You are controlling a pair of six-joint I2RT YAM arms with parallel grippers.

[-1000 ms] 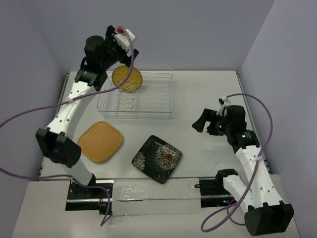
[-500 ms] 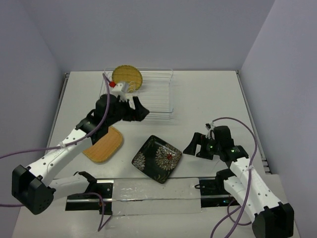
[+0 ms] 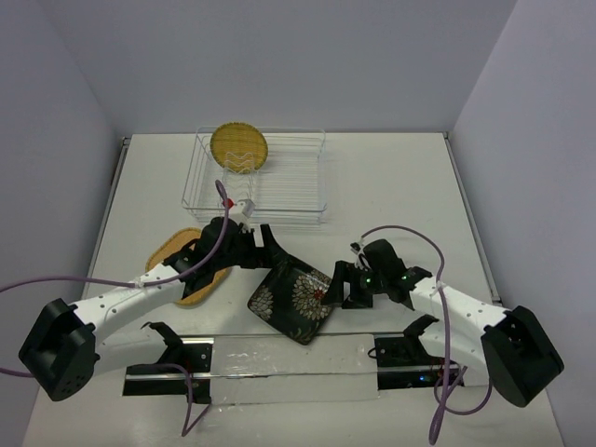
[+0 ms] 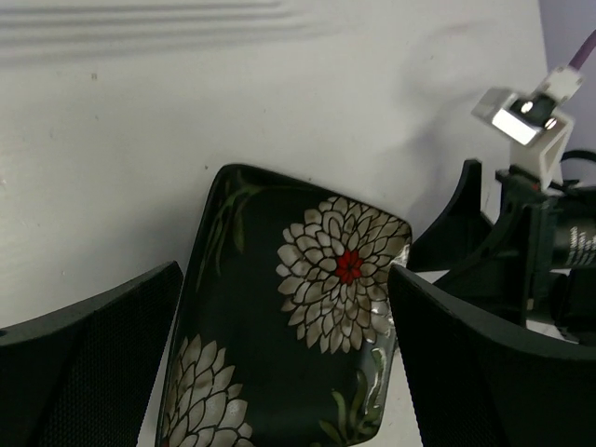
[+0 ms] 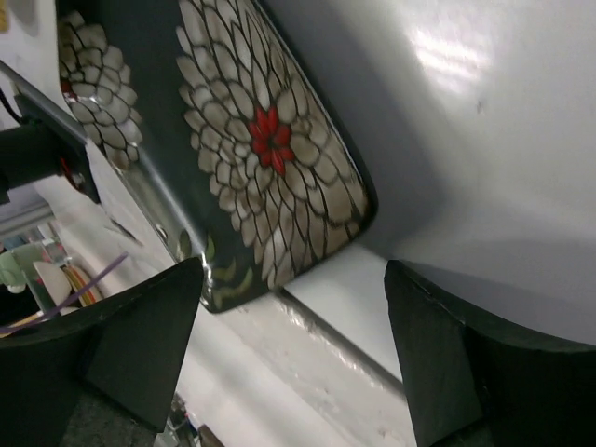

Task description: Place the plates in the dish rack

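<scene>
The black square plate with white flowers (image 3: 296, 300) lies flat near the table's front edge. My left gripper (image 3: 272, 254) is open at the plate's far-left edge. In the left wrist view its fingers straddle the black plate (image 4: 289, 345). My right gripper (image 3: 345, 284) is open at the plate's right corner. In the right wrist view the black plate (image 5: 233, 140) lies just ahead of the jaws. The yellow plate (image 3: 240, 149) stands upright in the back left of the wire dish rack (image 3: 298, 186). The tan bamboo plate (image 3: 189, 276) lies flat, partly under my left arm.
The right gripper's camera mount (image 4: 523, 116) shows just beyond the black plate in the left wrist view. A clear strip (image 3: 279, 358) runs along the table's front edge between the arm bases. Purple cables trail from both arms.
My left gripper has left the yellow plate in the rack and swung down to the black plate. My right gripper has moved down and left to the plate's right corner.
</scene>
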